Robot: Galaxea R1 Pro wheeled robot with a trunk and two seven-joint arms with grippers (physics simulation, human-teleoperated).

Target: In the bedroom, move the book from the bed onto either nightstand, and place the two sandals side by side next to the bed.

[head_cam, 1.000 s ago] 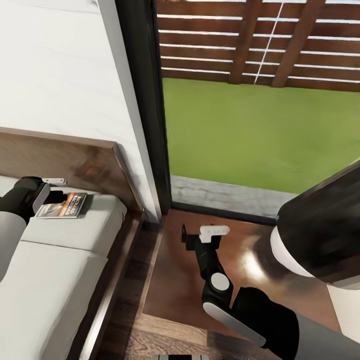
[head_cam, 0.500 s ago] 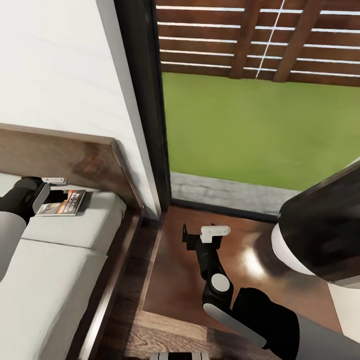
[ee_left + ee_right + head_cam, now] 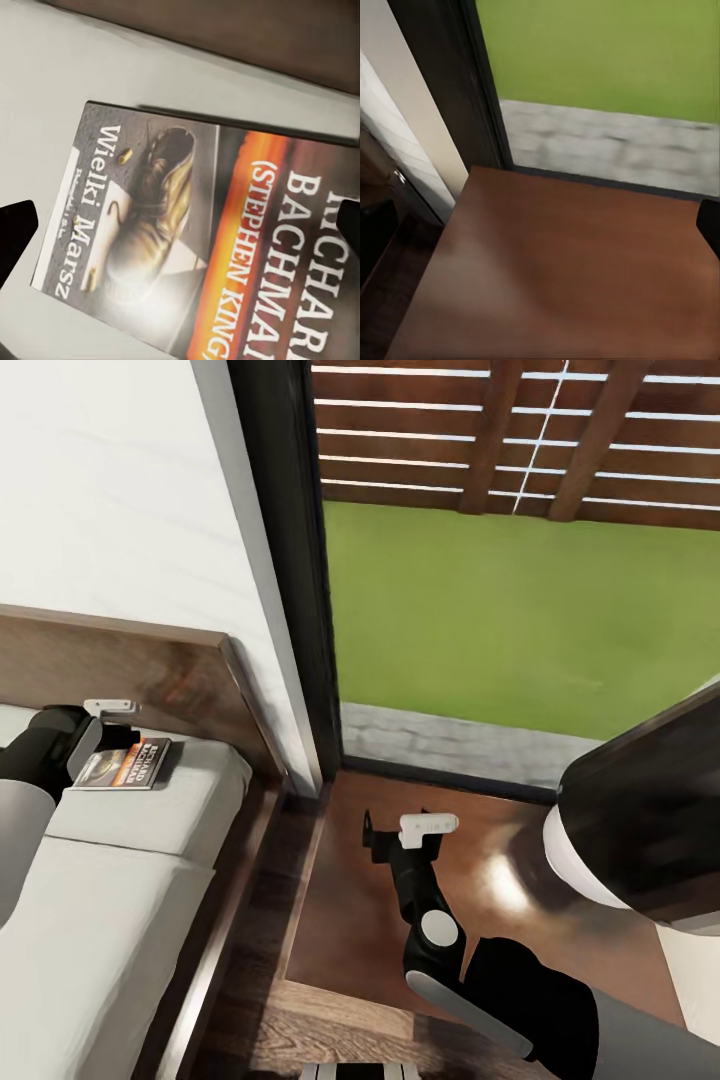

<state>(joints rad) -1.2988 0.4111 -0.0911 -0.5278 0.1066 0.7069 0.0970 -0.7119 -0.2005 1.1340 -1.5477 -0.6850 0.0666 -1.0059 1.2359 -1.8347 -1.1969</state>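
The book (image 3: 128,764) lies flat on the bed's pale mattress (image 3: 110,880), close to the dark headboard (image 3: 150,675). Its grey cover with white print and an orange band is seen up close in the left wrist view. My left gripper (image 3: 112,725) hovers over the book, open, with its dark fingertips (image 3: 15,232) far apart on either side of the cover. My right gripper (image 3: 405,830) is open above the nightstand's glossy brown top (image 3: 350,920), holding nothing. The sandals are out of view.
A large dark lamp (image 3: 640,820) stands at the nightstand's right side. Behind the nightstand a dark-framed glass door (image 3: 290,560) looks onto grass and a wooden fence. A narrow strip of plank floor (image 3: 255,920) runs between bed frame and nightstand (image 3: 555,270).
The view has shifted slightly. My left gripper has edged a little toward the headboard over the book. The right arm has stayed where it was.
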